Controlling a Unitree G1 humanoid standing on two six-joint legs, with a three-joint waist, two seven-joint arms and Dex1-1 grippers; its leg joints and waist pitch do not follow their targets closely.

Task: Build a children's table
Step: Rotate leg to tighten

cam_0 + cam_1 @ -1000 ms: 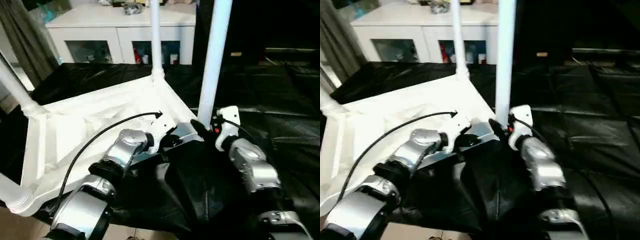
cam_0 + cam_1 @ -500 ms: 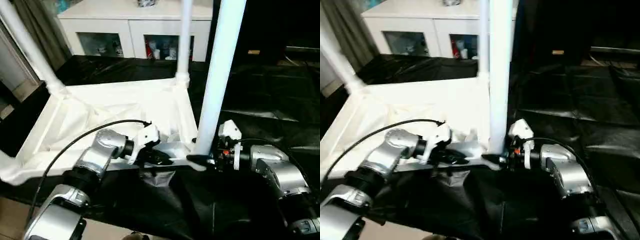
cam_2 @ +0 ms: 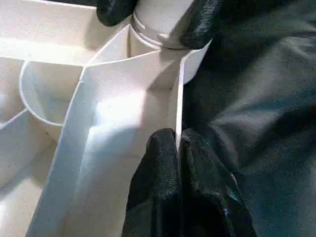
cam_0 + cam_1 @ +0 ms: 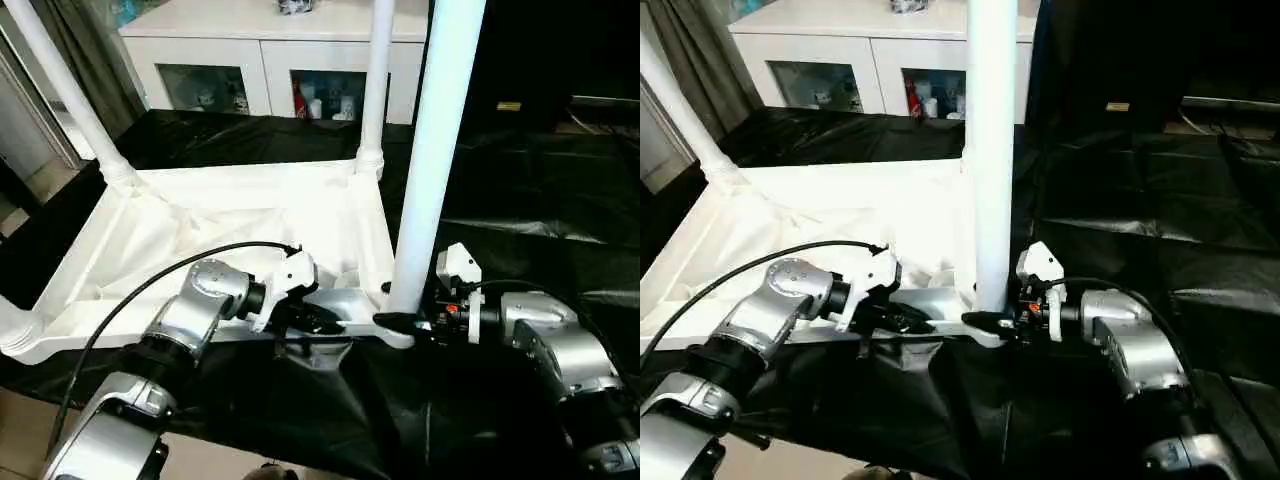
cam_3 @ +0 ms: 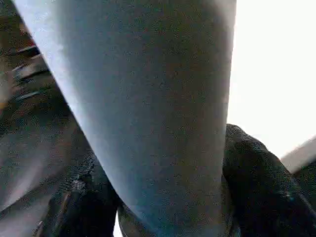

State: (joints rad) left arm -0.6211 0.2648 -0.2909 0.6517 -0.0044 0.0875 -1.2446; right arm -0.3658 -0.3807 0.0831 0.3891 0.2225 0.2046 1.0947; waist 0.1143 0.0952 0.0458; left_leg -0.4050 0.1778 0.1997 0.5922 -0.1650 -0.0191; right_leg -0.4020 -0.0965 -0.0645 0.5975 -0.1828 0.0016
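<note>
While the left gripper (image 4: 318, 322), jaws together, pinches the upturned tabletop (image 4: 230, 225) rim at six o'clock, the right gripper (image 4: 395, 308) clamps the near-right leg (image 4: 432, 150) at its socket; next, press it fully home.

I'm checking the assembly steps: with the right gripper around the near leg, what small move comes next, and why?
Probably close the right gripper firmly on the near leg and press or twist it down. The leg stands upright in the corner socket of the upturned tabletop, and the left gripper is shut on the tabletop's near edge, steadying it.
</note>
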